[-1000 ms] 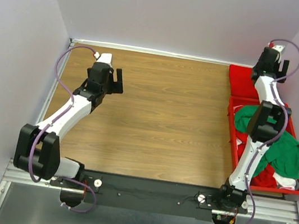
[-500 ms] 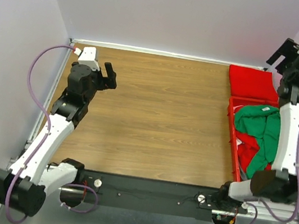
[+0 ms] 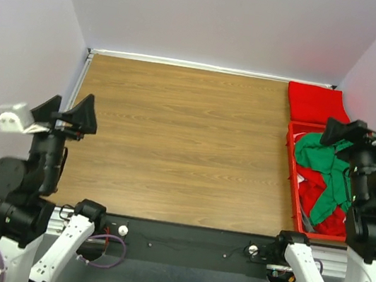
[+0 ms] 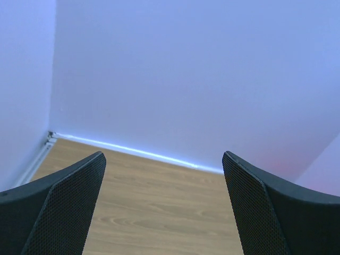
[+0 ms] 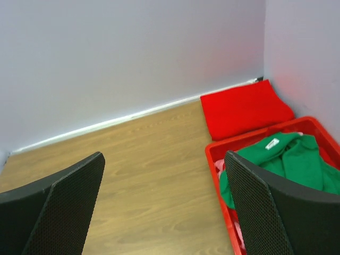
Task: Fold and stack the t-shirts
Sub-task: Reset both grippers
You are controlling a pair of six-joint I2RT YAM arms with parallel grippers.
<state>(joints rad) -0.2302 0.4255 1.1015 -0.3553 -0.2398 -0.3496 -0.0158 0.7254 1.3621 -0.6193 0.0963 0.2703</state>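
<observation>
So at the near edge, the 6 o'clock side, both arms are reared up off the wooden surface. The left pincer hangs in the air by the left edge at about 9 o'clock, jaws spread wide with nothing between them. Its own wrist view only frames bare wood and the lavender back wall. Over at roughly 3 o'clock the right pincer is up in the air too, fingers wide apart and empty. It hovers above the red tray without touching anything in it. That tray sits along the right edge from about 3 to 4 o'clock, and that's where the unfolded stuff is. A green t-shirt is crumpled on top, draped over a bunched red t-shirt underneath. In the right wrist view you can spot a white neck label on the green one. There's also a bit of pale pink cloth against the tray's left wall, can't tell what it is. Farthest back, around 2 o'clock in the far right corner, a folded red t-shirt lies flat on the wood. It's just beyond the tray's far rim, and whether the two actually touch is hard to say.
</observation>
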